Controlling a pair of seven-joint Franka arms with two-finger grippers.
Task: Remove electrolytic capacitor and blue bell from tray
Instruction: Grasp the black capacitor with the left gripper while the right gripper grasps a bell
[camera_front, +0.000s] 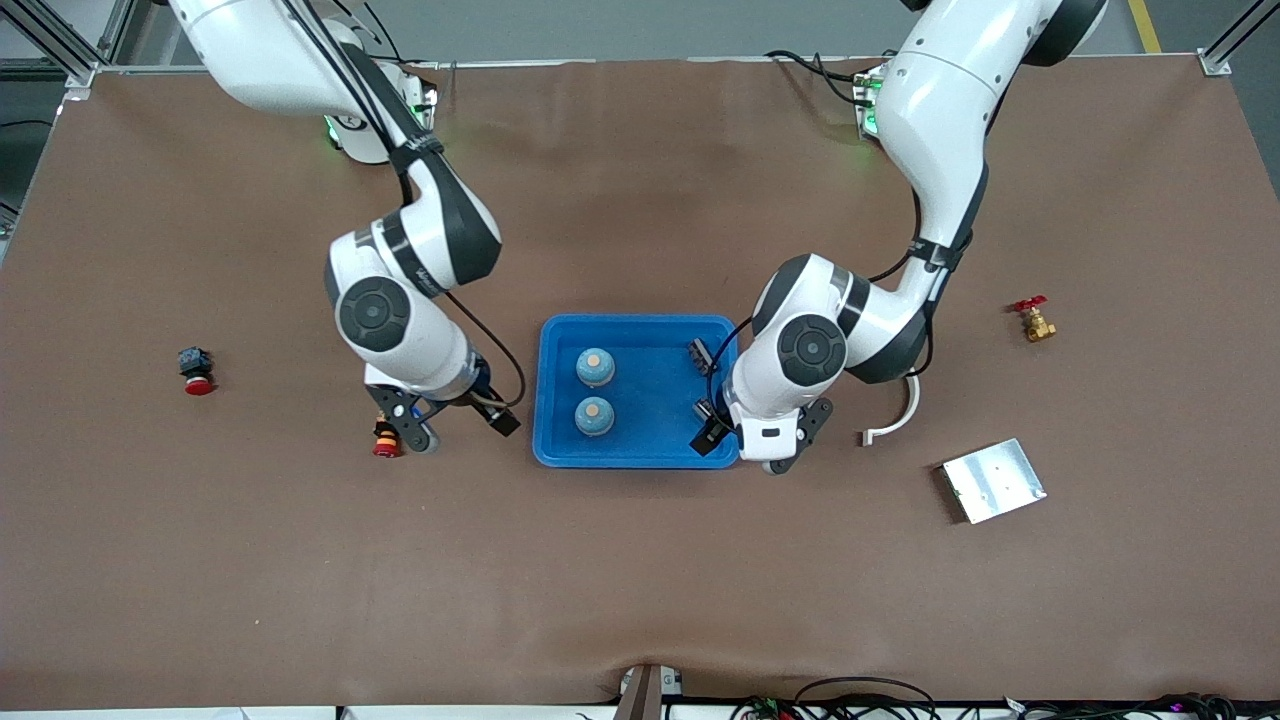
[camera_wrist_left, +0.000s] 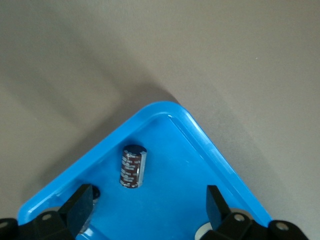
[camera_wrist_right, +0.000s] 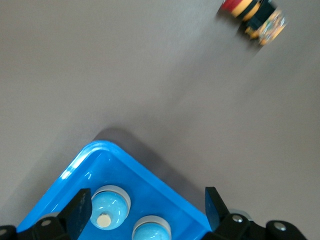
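Blue tray sits mid-table w/ two bells in it, side by side toward the right arm's end. Capacitor is lying in the tray corner toward the left arm's end. Left gripper hangs over that corner, fingers wide, nothing held. Right gripper is just outside the tray edge by the bells, also wide & empty.

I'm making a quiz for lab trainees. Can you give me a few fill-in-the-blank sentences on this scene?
1. The two blue bells stand in the ____ tray.
2. The capacitor in the tray lies on its ____.
3. The left gripper and right gripper both have ____ fingers.

Missing words: blue; side; open
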